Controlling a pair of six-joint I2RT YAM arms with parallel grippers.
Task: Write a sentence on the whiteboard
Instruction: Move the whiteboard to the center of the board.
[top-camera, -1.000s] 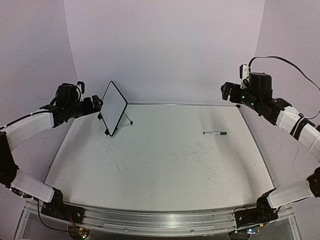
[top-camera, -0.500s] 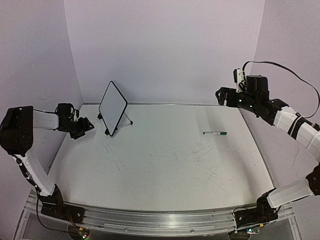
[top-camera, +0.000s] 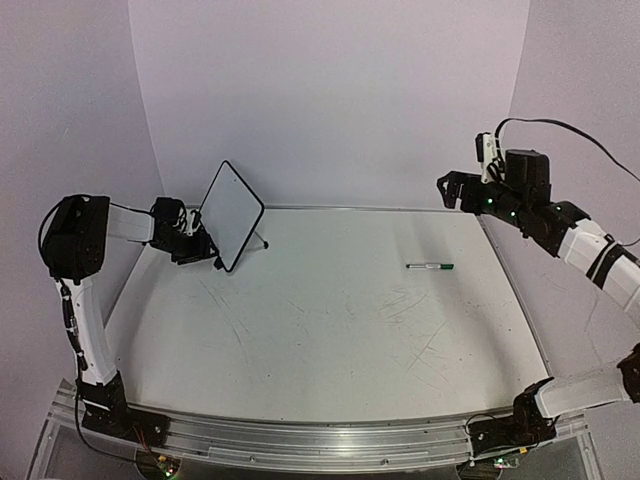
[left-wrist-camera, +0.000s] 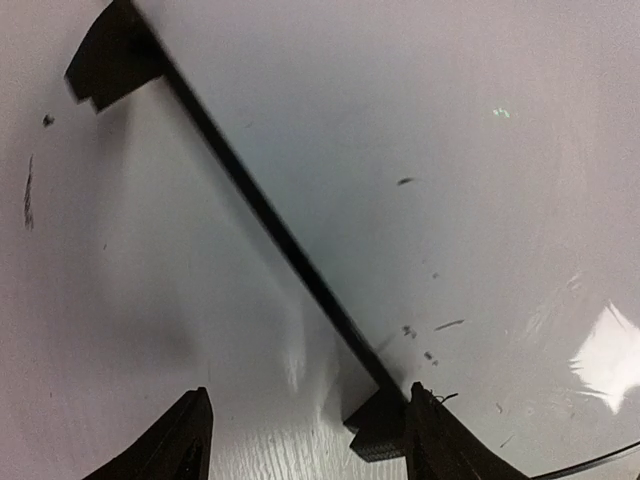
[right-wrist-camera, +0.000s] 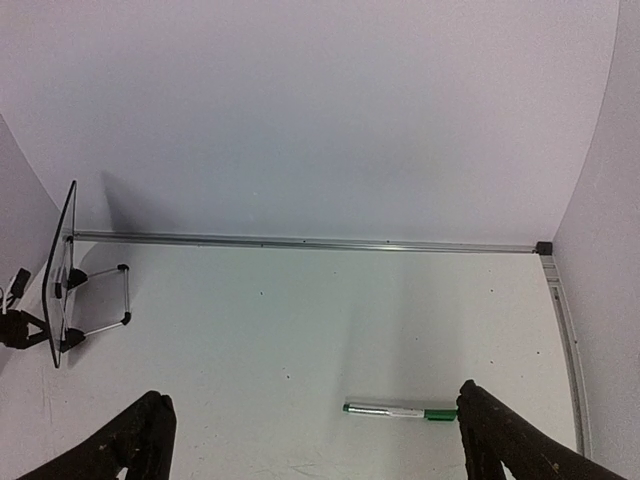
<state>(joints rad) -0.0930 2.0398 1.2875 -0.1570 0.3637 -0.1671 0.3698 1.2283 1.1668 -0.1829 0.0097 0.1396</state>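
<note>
The whiteboard (top-camera: 233, 214) stands tilted at the back left of the table on its black feet and wire stand. No sentence shows on its white face. My left gripper (top-camera: 196, 246) is low at the board's near bottom corner. In the left wrist view the gripper (left-wrist-camera: 310, 395) is open; the board's black bottom edge (left-wrist-camera: 262, 212) runs diagonally, and one foot (left-wrist-camera: 378, 428) lies between the jaws against the right finger. My right gripper (top-camera: 450, 188) is open and empty, raised at the back right. The right wrist view (right-wrist-camera: 312, 395) shows the board (right-wrist-camera: 60, 270) edge-on.
A green-capped marker (top-camera: 430, 266) lies on the scratched white tabletop (top-camera: 330, 330) right of centre, also in the right wrist view (right-wrist-camera: 400, 411). A metal rail (right-wrist-camera: 300, 242) runs along the back edge under the purple wall. The table's right rail (top-camera: 510, 290) is near the right arm.
My left arm has folded in and brought its gripper from left of the board down to the board's near foot. The board has turned slightly. My right gripper has shifted only a little.
</note>
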